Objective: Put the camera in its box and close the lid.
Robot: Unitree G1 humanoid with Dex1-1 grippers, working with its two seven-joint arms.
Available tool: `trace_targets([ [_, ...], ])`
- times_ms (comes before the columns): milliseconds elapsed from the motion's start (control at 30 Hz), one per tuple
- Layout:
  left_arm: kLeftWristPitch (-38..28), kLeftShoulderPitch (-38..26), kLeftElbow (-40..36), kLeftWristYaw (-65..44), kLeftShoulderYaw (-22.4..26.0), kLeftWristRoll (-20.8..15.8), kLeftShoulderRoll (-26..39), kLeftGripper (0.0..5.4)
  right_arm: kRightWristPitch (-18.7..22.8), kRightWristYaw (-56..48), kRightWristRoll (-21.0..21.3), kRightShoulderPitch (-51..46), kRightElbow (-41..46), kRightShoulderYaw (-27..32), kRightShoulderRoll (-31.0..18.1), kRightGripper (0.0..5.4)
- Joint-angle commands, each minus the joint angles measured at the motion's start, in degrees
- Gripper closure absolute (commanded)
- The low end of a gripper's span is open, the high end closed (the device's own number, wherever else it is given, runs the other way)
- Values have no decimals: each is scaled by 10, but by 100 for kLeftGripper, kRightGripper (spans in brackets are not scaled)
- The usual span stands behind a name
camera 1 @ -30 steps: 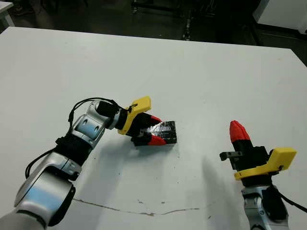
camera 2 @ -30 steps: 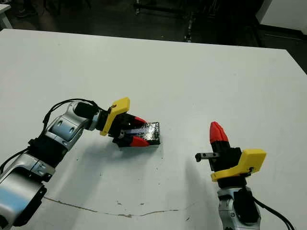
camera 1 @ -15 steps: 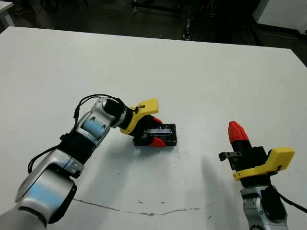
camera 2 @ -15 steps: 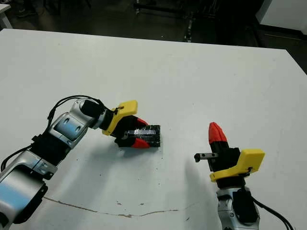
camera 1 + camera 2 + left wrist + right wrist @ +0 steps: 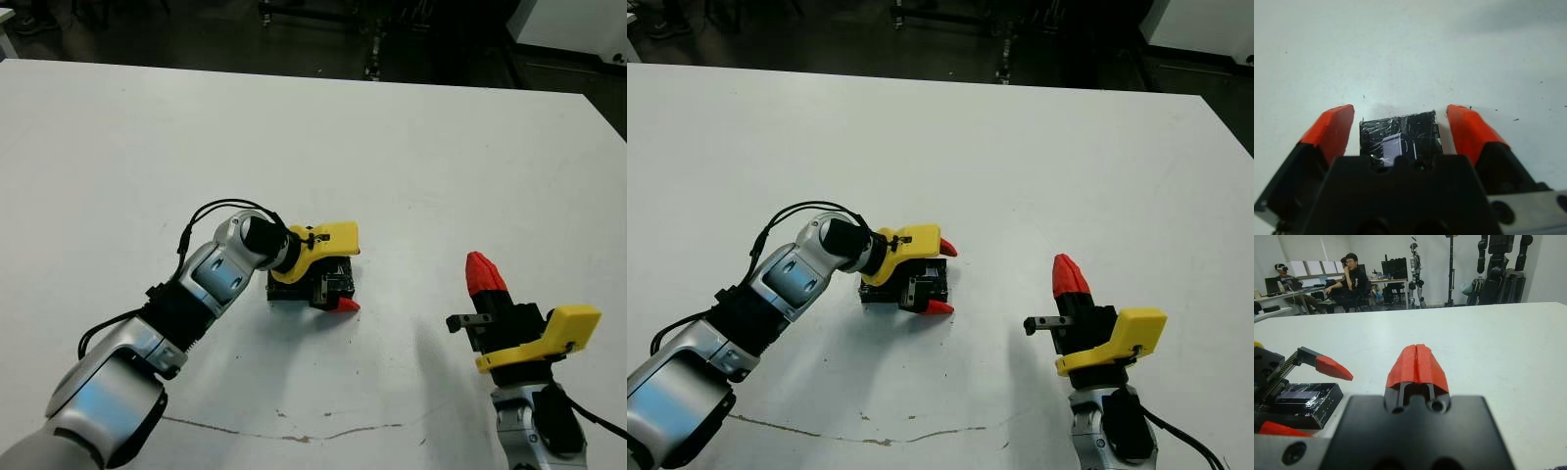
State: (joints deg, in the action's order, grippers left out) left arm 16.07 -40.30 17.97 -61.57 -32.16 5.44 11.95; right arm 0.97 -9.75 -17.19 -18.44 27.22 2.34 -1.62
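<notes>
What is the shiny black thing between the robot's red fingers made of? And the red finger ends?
The lid looks like a hard black slab, maybe card or plastic, under a glossy wrap: it shows silvery glints and fine crinkle lines. The red fingertips of the left gripper look like smooth matte plastic or rubber, with no shine. The pictures cannot settle which.

One table (image 5: 411,147), white. One box (image 5: 1300,404) sits on it, with one lid (image 5: 1400,134) on top, black with shiny patches. Two grippers are in view: the left gripper (image 5: 1400,128), with two red fingers spread to either side of the box, and the right gripper (image 5: 1417,363), with two red fingers pressed together. That makes four red fingertips in all. Two people (image 5: 1349,276) sit beyond the table, seen in the right wrist view.
</notes>
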Motion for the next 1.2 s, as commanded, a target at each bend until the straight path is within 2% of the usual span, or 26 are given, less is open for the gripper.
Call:
trace_targets([
  [33,20,66,24,-4,-30,9,3,2,-2,2,3,-3,-4,4,-3,540],
  [300,5,96,7,-3,6,-18,37,2,6,6,6,-5,1,3,-4,540],
  [467,19,120,-38,-11,60,-67,69,2,4,6,8,-5,0,1,-3,540],
  [700,96,154,-115,-16,141,-152,132,2,5,3,1,-4,0,2,-5,540],
  [833,81,177,-157,-14,161,-142,192,2,7,6,4,-3,1,1,-5,540],
  [1033,76,210,-165,-15,205,-161,244,2,5,6,5,0,-4,0,-3,540],
  [1200,73,227,-151,-3,257,-180,263,2,6,9,11,2,-1,0,-4,540],
])
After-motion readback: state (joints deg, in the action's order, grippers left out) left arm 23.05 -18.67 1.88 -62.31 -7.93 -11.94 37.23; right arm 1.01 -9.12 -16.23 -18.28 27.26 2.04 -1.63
